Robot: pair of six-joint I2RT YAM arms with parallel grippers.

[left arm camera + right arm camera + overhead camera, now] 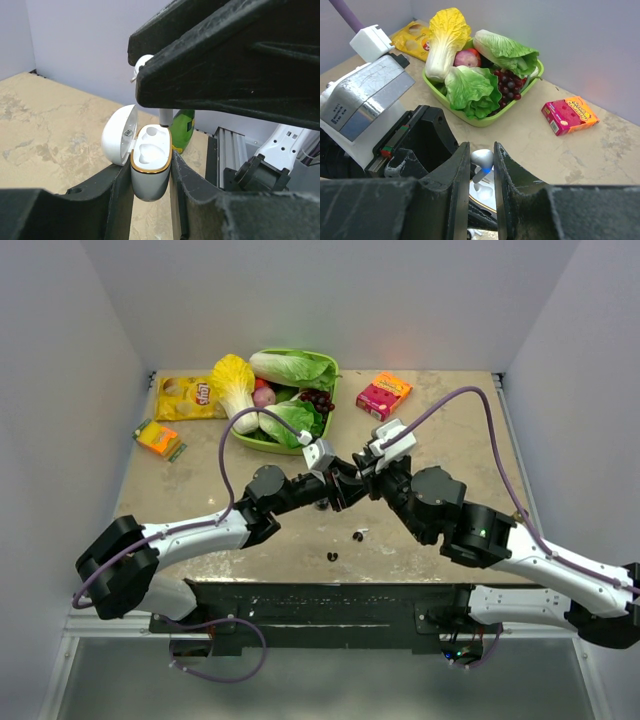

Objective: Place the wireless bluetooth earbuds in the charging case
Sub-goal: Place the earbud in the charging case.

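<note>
Earbud insertion at the point of seating.

Left wrist view: left gripper (151, 189) is clamped on the lower body of the white charging case (150, 162). It holds the case upright and off the table, with the lid (117, 140) swung open to one side. Both moulded wells inside the gold-rimmed mouth look empty. Directly above the case, black fingers (225, 70) of the other arm carry a white stemmed earbud (144, 62). Its stem points down toward the case and appears not yet inside a well.

Right wrist view: right gripper (482, 165) is pinched on the earbud, which shows a small blue light, with the open mouth of the case just below. A green tray (485, 122) of lettuce, cabbage and grapes lies beyond the case. A pink box (568, 115) sits farther beyond and off to the side.

Top view: both arms meet over mid-table, fingertips nearly touching, with the case and earbud hidden among them. Two small dark objects (358, 535) lie on the table on the arm-base side of the case, too small to identify.

Judged from this, the first bud is about to be placed. The next move calls for lining the stem up with one well and lowering it straight, while the left gripper steadies the case. A tilted stem would likely catch on the rim.
</note>
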